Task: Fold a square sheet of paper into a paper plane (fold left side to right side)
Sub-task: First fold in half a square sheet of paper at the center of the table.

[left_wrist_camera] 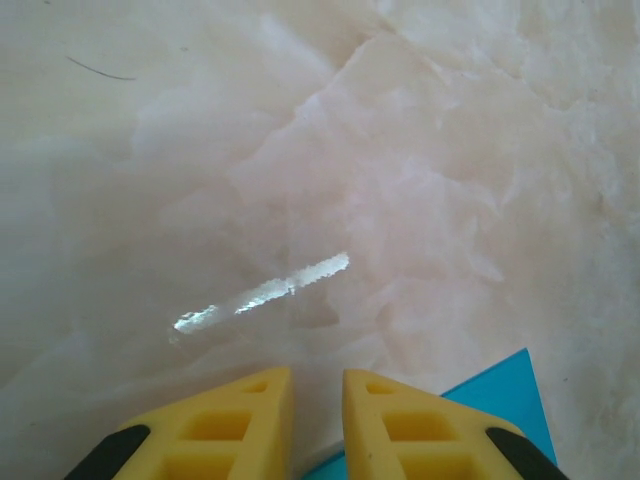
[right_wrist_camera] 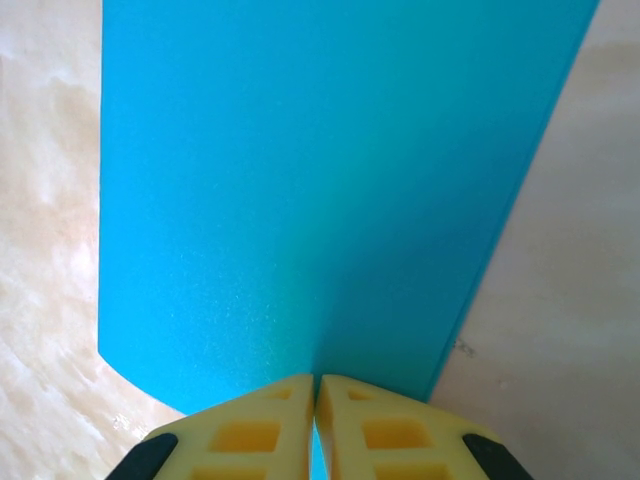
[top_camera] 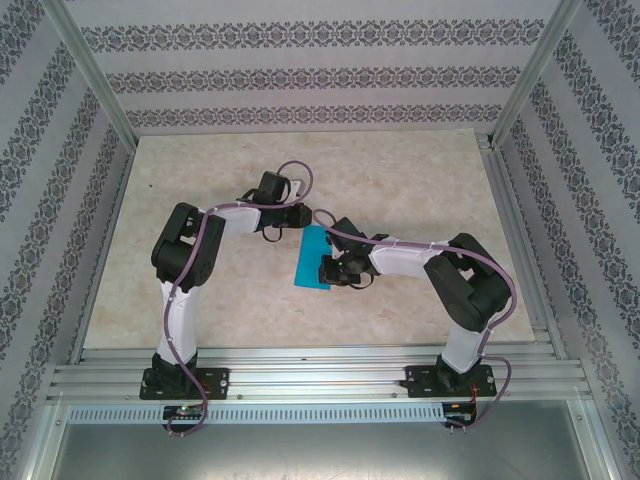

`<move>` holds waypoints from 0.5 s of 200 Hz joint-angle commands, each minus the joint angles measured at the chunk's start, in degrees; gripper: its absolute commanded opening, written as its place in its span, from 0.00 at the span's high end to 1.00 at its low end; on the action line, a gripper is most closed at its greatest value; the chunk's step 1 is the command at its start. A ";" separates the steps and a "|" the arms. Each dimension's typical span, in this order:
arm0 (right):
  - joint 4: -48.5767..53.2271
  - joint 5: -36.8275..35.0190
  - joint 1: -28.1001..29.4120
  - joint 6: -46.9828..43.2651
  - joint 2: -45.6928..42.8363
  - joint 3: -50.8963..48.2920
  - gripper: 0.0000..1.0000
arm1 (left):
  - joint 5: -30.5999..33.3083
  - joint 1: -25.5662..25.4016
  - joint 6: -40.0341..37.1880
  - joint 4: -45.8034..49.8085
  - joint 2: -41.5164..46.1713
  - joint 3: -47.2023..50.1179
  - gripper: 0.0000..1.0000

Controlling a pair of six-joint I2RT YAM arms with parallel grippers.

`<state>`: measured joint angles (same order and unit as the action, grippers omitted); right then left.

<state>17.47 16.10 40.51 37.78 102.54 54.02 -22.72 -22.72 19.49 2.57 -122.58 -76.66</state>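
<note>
Paper square (top_camera: 314,258), thin and bright cyan-blue, mid-table between both arms — right gripper (right_wrist_camera: 316,398) clenched on its edge, likely to carry the fold; left gripper (left_wrist_camera: 317,398) parted, empty, beside a corner.

Far edge of sheet (right_wrist_camera: 300,180) in frame.

We see a pale marbled tabletop (top_camera: 420,170), patterned striped wallpaper on far wall (top_camera: 300,75), left wall (top_camera: 40,170) and right wall (top_camera: 600,170), aluminium posts (top_camera: 97,75) rising, slotted rails (top_camera: 320,375) near, a light glint (left_wrist_camera: 262,292) on the surface.
</note>
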 commanded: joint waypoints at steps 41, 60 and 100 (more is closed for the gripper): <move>5.36 0.32 -0.26 -1.22 -1.56 -1.10 0.83 | 3.55 5.15 -2.49 -0.26 14.84 8.51 0.74; 4.19 1.90 -1.47 -1.17 -5.08 0.35 0.76 | 1.01 5.27 -1.64 -1.46 20.31 13.71 0.74; 1.84 7.02 -6.33 -1.74 -6.62 4.86 0.75 | -8.04 4.77 5.36 -9.08 26.85 25.53 0.75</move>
<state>21.26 19.40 37.01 37.28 97.23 55.11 -24.27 -17.34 19.90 -0.23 -97.23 -57.74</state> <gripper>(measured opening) 0.249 0.254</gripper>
